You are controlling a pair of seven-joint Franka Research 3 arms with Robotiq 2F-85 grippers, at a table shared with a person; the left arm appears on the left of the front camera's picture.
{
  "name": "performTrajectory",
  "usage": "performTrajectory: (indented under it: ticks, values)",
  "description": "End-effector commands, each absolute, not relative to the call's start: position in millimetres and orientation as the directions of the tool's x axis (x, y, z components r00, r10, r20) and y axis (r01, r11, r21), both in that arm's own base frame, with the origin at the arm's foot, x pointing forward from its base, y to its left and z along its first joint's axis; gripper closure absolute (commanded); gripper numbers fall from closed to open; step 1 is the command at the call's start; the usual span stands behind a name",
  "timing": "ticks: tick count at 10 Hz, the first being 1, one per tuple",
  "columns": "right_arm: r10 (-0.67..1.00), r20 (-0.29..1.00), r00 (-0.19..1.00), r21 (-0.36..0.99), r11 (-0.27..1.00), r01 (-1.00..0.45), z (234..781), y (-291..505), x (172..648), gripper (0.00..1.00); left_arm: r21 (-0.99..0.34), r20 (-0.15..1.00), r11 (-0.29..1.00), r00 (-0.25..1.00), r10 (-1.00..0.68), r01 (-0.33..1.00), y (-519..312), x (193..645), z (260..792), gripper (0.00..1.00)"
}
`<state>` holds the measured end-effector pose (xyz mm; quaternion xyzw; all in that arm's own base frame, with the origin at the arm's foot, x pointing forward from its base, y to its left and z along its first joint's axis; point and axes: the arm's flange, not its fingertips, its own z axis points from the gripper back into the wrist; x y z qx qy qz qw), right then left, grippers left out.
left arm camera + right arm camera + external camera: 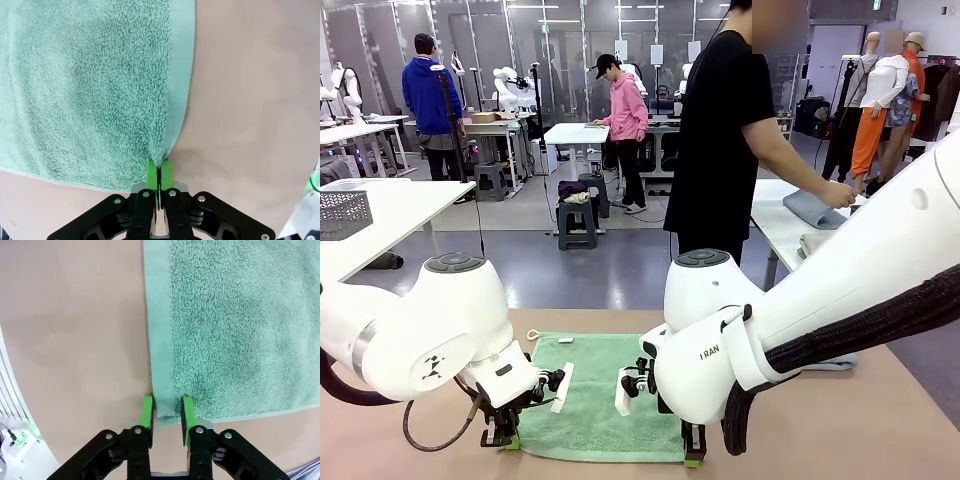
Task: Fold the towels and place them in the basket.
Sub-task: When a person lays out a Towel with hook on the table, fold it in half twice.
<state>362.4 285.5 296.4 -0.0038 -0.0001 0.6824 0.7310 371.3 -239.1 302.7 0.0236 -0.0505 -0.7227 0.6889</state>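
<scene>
Two grippers sit at the near corners of a green towel, which lies flat on the tan table between the arms. The only writing that can be read is the letters "RAN" on the right arm. A small white tag lies at the towel's far edge, its print too small to read.

The towel's edges run square to the table's near edge. Foreshortening in the front view makes it hard to tell which axis is the long one.

In the left wrist view, the left gripper has its green pads pressed together on the towel's near corner, and the terry gathers into a small ridge where it is pinched. The rest of the cloth spreads away from the fingers and to the picture's left.

In the right wrist view, the right gripper stands with its pads apart. They straddle the smooth hem band at the other near corner, and the cloth between them is not squeezed.

The dark mesh basket stands on a white table at the far left, well apart from the green towel. At the far right, the person's hand rests on a grey-blue towel on another white table.
</scene>
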Motion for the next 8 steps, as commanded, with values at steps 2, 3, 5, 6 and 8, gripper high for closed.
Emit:
performTrajectory:
  ticks: [2,3,5,6,8]
  values:
    - [0.999,0.007,0.047,-0.024,0.047,-0.999,287.3,283.2,369.1,0.70,0.106,0.035,-0.046,-0.050,-0.998,0.993,-239.0,371.4,302.7,1.00]
    - [0.999,0.006,0.049,-0.029,0.049,-0.998,286.9,282.8,369.3,0.70,0.106,0.035,-0.046,-0.050,-0.998,0.993,-239.0,371.4,302.7,1.00]
    - [0.999,0.005,0.046,-0.031,0.046,-0.998,285.3,283.0,370.4,0.70,0.106,0.035,-0.046,-0.050,-0.998,0.993,-239.0,371.4,302.7,1.00]
    - [0.999,0.001,0.040,-0.029,0.040,-0.999,284.8,283.8,371.6,0.81,0.106,0.035,-0.046,-0.050,-0.998,0.993,-239.0,371.4,302.7,1.00]
    - [0.999,0.007,0.044,-0.025,0.044,-0.999,286.4,283.6,371.3,1.00,0.106,0.035,-0.046,-0.050,-0.998,0.993,-239.0,371.4,302.7,1.00]
